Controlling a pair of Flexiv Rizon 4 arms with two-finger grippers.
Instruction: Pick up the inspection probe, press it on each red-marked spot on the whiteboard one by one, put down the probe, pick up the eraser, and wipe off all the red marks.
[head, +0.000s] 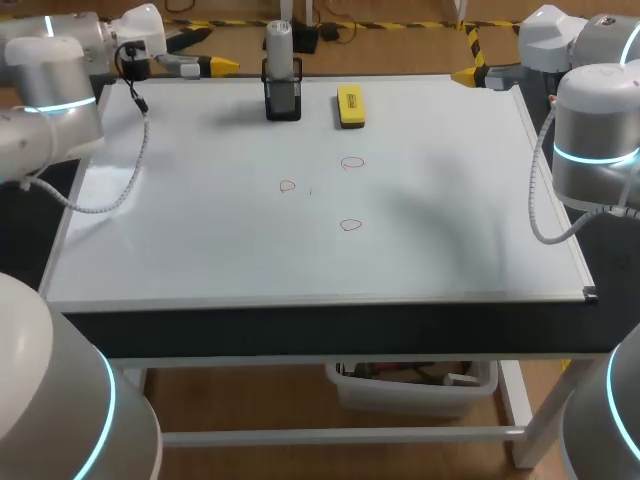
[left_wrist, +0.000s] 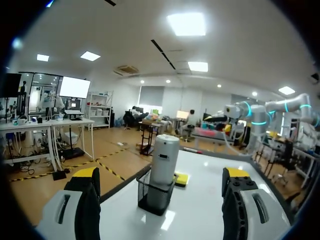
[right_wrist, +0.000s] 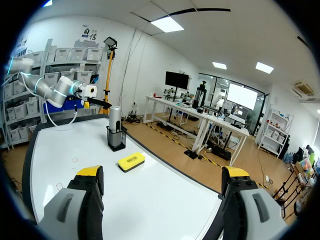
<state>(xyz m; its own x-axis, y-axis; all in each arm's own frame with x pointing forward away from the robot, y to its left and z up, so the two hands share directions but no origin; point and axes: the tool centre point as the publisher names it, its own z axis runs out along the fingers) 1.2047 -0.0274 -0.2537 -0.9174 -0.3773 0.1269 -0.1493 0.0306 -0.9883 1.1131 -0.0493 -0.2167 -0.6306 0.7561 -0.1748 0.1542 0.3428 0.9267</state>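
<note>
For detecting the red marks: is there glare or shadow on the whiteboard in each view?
Head view: soft grey shadows on the whiteboard beside the probe holder and right of the red marks, no glare over them. Left wrist view: bright glare patches on the board beside the holder. Right wrist view: board evenly lit, no glare.

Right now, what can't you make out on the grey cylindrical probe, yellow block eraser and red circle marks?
Grey cylindrical probe: lower end hidden inside its black mesh holder, all views.
Yellow block eraser: left wrist view, mostly behind the holder.
Red circle marks: right wrist view, too small and faint to count; none show in left wrist view.
</note>
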